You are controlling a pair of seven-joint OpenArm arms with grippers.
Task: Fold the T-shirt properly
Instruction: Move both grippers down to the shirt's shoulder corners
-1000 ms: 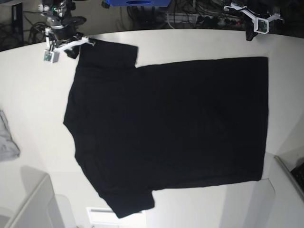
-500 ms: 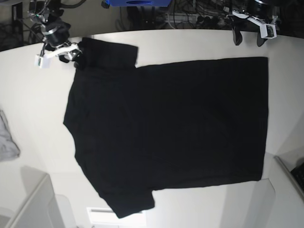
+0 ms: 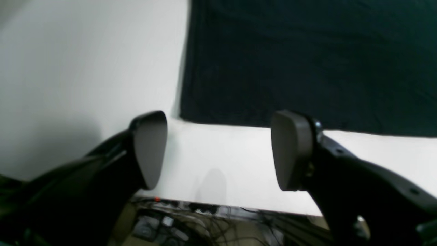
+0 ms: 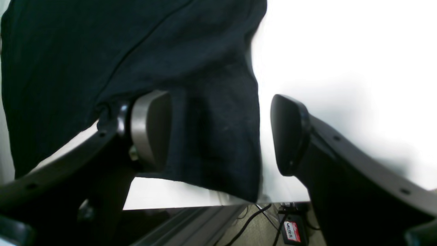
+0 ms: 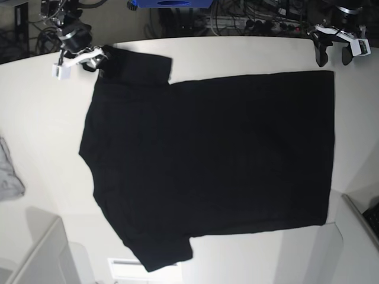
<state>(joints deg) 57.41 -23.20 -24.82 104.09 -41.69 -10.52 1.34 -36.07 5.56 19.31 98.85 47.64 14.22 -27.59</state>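
While the large plain black cloth T-shirt (image 5: 213,160) lies flat across the white desk (image 5: 47,130), we hold our right gripper (image 4: 220,133) wide astride its far sleeve edge, and our left gripper (image 3: 218,150) gapes wide beside its far hem corner.

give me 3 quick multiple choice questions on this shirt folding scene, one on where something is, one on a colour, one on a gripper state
1. Where is the small grey cloth in the base view?
A. on the shirt
B. at the left edge of the table
C. in a gripper

2. What colour is the T-shirt?
A. black
B. red
C. white

3. How is the left gripper?
A. shut on the hem
B. shut on nothing
C. open, above bare table near the shirt's corner

Key: 1 B, it lies apart from the shirt at the left edge. 2 A, the whole spread shirt is black. 3 C, the left wrist view shows both pads apart with white table between them.
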